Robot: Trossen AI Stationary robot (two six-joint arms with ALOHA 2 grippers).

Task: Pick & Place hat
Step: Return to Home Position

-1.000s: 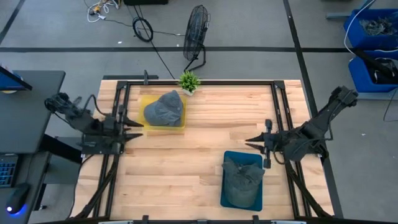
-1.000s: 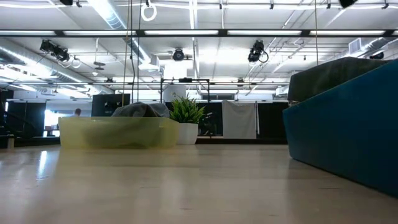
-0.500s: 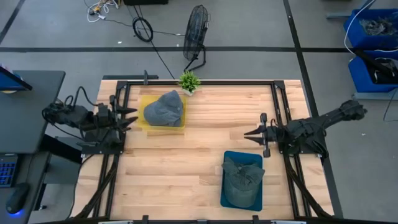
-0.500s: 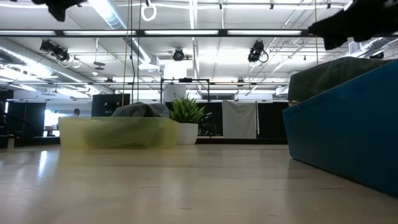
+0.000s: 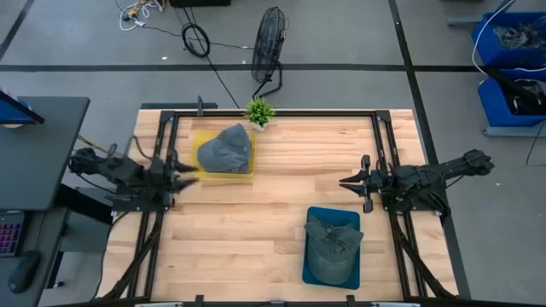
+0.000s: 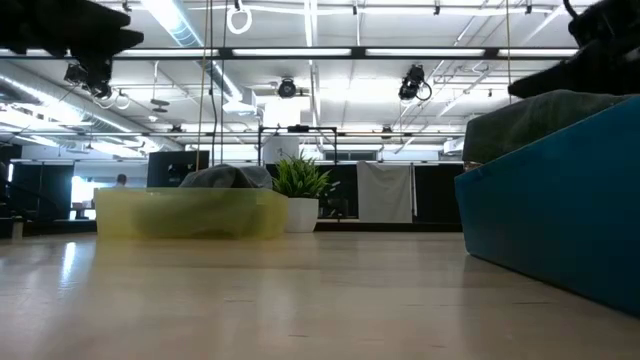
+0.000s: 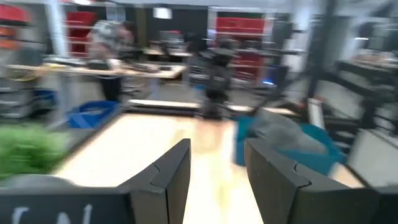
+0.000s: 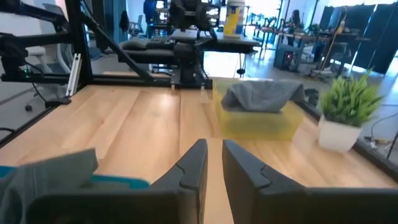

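Beside the yellow plastic tray [image 5: 223,171] holding a grey cap [image 5: 225,147], our partly open left gripper [image 5: 186,171] hovers empty, so we'd risk snagging the rim, right gripper [image 5: 345,182] nearly closed.

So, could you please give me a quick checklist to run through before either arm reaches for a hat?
1. Gray hat sits in the yellow bin at the table's far left: ok.
2. Second hat lies in the blue bin at the near right, filling it: ok.
3. Left gripper is open and empty, beside the yellow bin's left edge: ok.
4. Right gripper holds nothing, its fingers only narrowly apart: not ok for grasping yet.
5. Bare wood between the two bins: ok.
6. Potted plant stands close to the yellow bin's far corner, a possible snag: cannot tell.
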